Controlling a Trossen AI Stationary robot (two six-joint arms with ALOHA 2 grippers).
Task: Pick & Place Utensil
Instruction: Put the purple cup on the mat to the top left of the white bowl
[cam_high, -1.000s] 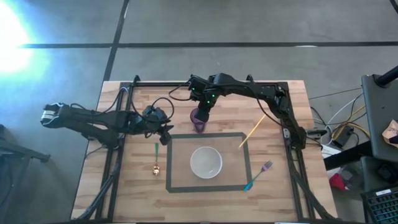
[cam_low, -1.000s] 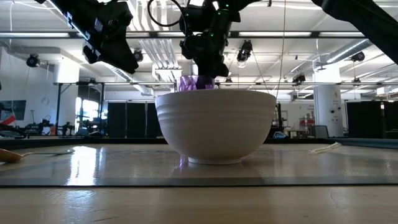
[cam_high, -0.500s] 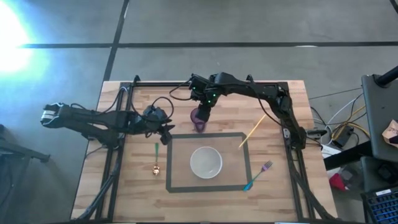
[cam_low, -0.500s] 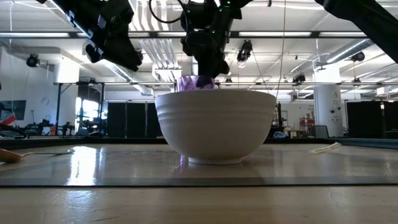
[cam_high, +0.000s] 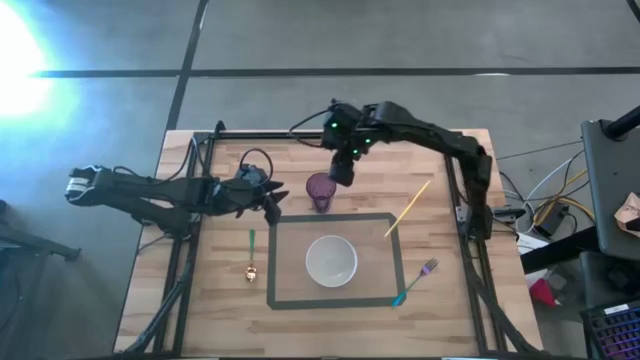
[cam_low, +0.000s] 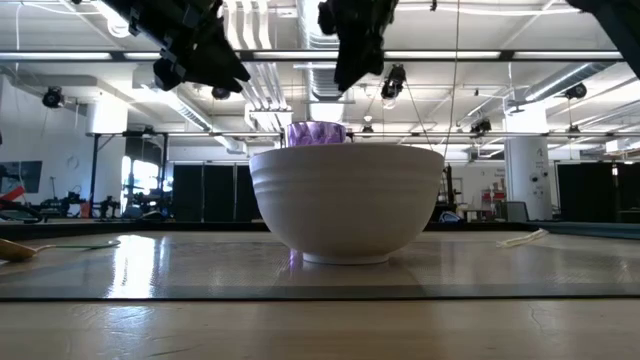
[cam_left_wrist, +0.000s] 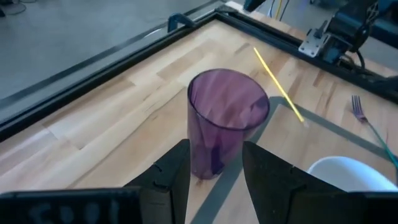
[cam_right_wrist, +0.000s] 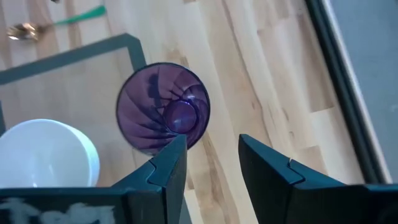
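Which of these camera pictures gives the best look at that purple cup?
The left wrist view: the purple cup stands upright and whole, wall and rim both visible. The right wrist view looks down into its mouth. The high view shows it small. In the low view only its rim peeks above the white bowl.

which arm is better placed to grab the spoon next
Left, probably. The left gripper hangs open high above and a little beyond the green-handled spoon on the table's left side. The right gripper is open beyond the purple cup, farther from it.
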